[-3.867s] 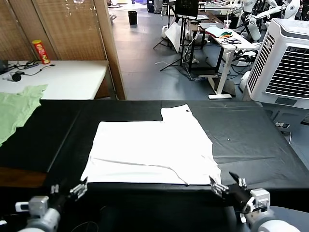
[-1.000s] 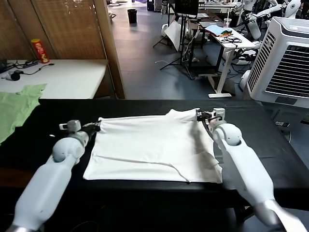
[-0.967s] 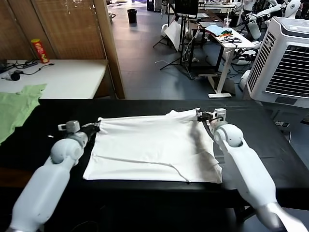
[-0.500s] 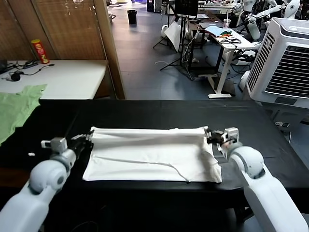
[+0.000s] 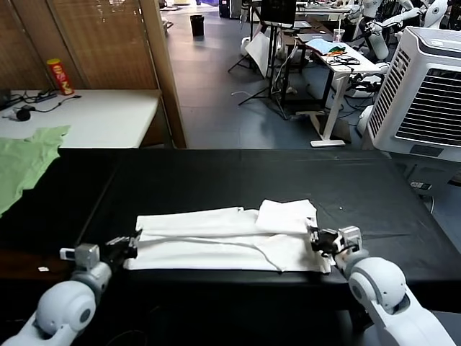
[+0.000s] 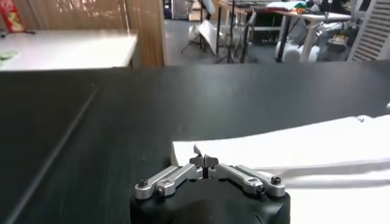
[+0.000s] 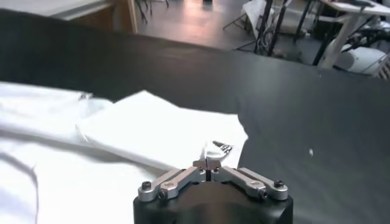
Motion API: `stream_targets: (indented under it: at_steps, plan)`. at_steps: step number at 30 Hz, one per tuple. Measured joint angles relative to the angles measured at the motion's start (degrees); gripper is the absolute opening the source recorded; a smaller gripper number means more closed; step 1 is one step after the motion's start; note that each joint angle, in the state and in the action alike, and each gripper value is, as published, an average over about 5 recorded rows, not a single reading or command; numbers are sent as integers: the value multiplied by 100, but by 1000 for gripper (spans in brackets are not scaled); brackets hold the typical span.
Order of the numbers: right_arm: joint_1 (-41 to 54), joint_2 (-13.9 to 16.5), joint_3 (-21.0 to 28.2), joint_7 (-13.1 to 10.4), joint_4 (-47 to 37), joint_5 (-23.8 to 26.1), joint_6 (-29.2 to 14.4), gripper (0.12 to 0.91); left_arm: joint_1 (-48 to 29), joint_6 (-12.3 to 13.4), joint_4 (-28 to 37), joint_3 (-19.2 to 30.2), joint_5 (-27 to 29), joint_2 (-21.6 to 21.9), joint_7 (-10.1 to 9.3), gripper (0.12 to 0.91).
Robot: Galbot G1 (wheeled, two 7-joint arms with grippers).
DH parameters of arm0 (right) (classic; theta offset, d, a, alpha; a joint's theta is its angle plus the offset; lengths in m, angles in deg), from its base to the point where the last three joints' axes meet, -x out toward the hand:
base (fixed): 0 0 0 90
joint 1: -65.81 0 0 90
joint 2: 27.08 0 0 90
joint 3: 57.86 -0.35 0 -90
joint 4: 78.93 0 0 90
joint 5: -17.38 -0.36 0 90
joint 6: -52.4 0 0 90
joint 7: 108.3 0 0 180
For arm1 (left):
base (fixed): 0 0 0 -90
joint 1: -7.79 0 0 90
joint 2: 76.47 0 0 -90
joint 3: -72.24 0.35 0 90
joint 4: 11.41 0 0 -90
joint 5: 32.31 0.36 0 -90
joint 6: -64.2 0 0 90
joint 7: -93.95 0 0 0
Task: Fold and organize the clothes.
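Note:
The clothes, a white T-shirt [image 5: 216, 238], lie folded into a long narrow strip near the front edge of the black table [image 5: 216, 173]. A sleeve [image 5: 287, 215] is turned over on top at the right end. My left gripper [image 5: 132, 244] is at the strip's left end, shut on a pinch of the white cloth [image 6: 203, 160]. At the strip's right end my right gripper [image 5: 315, 238] is shut on the shirt's edge [image 7: 208, 161], beside a small printed label [image 7: 222, 147]. The shirt [image 6: 304, 146] stretches away from the left gripper. The folded sleeve [image 7: 152, 128] lies just beyond the right one.
A pale green garment [image 5: 25, 162] hangs over the far left of the black table. Behind it stands a white table [image 5: 94, 119] with a red can [image 5: 60, 76]. A large white air cooler [image 5: 428, 94] stands at the back right.
Both grippers have pulled the shirt's far edge toward the table's front edge, laying it over the near half. The shirt is now a narrower strip with the sleeve on top.

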State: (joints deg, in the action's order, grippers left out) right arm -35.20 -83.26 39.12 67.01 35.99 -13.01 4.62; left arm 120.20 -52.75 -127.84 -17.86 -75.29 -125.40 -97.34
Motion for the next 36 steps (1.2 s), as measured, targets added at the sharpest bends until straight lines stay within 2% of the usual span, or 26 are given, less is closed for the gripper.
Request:
stream_targets:
  at_steps: [3, 5, 11, 15, 19, 24, 31, 34, 36]
  plan:
    - [-94, -20, -66, 20, 87, -67, -1, 200, 69, -39, -27, -7, 59, -13, -5, 141]
    - [-162, -24, -132, 21, 168, -108, -1, 308, 97, -64, -34, -13, 137, -35, -11, 181]
    - [-269, -7, -464, 6, 403, -217, -2, 639, 198, -120, -116, -101, 331, -86, -25, 488]
    - [-98, -131, -610, -118, 293, -202, -18, 778, 186, -122, -152, -186, 240, -104, -32, 705]
    - [239, -336, -552, -151, -63, -37, -254, 796, 2, -70, -55, -192, 32, -218, -72, 791]
    - [739, -616, -364, -202, -677, 97, -558, 798, -420, -42, 245, -74, -95, -447, -121, 798]
    - [1245, -987, -204, -365, -1391, 206, -687, 796, -867, -44, 759, 71, -222, -766, -97, 798]
    - [1389, -1146, -143, -364, -1632, 256, -708, 752, -972, -43, 942, 122, -224, -868, -87, 798]
    - [1464, -1243, -101, -356, -1768, 291, -715, 681, -1034, -38, 1047, 145, -223, -914, -85, 798]
